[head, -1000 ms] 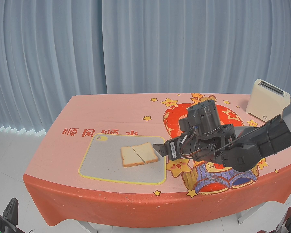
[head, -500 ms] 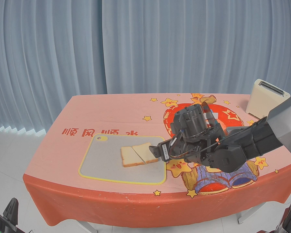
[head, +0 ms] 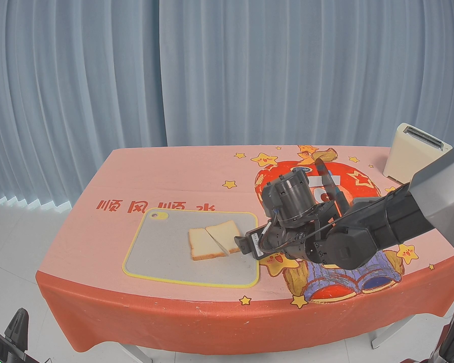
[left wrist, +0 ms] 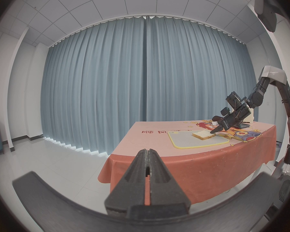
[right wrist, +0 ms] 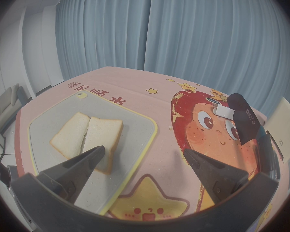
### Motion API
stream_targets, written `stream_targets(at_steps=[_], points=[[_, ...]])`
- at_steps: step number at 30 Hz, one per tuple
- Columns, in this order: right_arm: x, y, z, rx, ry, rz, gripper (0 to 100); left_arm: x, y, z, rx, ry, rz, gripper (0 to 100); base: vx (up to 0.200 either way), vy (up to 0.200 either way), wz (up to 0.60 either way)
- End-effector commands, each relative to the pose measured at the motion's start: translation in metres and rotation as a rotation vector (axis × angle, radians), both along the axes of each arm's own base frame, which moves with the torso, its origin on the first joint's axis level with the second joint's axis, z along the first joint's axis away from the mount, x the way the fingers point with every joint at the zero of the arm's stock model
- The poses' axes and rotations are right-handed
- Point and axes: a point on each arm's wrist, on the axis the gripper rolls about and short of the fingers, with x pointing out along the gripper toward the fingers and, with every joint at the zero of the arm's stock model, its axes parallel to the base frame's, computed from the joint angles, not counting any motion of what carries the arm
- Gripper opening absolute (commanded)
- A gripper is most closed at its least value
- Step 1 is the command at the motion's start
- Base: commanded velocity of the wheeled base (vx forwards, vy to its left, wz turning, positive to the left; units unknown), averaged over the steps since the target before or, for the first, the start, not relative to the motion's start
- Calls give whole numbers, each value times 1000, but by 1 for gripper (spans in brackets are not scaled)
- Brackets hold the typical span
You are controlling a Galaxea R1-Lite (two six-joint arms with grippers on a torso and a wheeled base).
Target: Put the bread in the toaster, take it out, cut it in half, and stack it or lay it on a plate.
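Two bread halves lie side by side on a grey cutting board point(head: 161, 258) with a yellow rim: the left half point(head: 205, 244) and the right half point(head: 227, 233). They appear again as the left half point(right wrist: 69, 136) and the right half point(right wrist: 104, 136). My right gripper point(head: 242, 244) hangs low over the board's right edge, open, right next to the right half. One of its fingers point(right wrist: 83, 166) lies over that half's near corner, and nothing is held. My left gripper point(left wrist: 147, 174) is shut and empty, low and far off the table's left end.
A cream toaster point(head: 416, 155) stands at the table's far right corner. A black knife point(right wrist: 245, 121) with a white label lies on the printed cloth behind my right arm. The orange tablecloth point(head: 151, 177) around the board is bare.
My right arm has moved down a little, keeping its open gripper at the edge of the right bread half. The right half has turned slightly.
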Motion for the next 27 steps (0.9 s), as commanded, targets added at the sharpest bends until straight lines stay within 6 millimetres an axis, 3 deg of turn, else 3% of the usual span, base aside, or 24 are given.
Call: stream_targets(at_steps=[1,9,27], points=[[0,0,-3,-8,6,-1,100,1,0,-5,0,19,1,0,0,0,0],[-1,0,-8,-23,13,-8,100,1,0,-5,0,19,-1,0,0,0,0],[-3,-11,7,-32,-2,-52,100,1,0,-5,0,18,-1,0,0,0,0]])
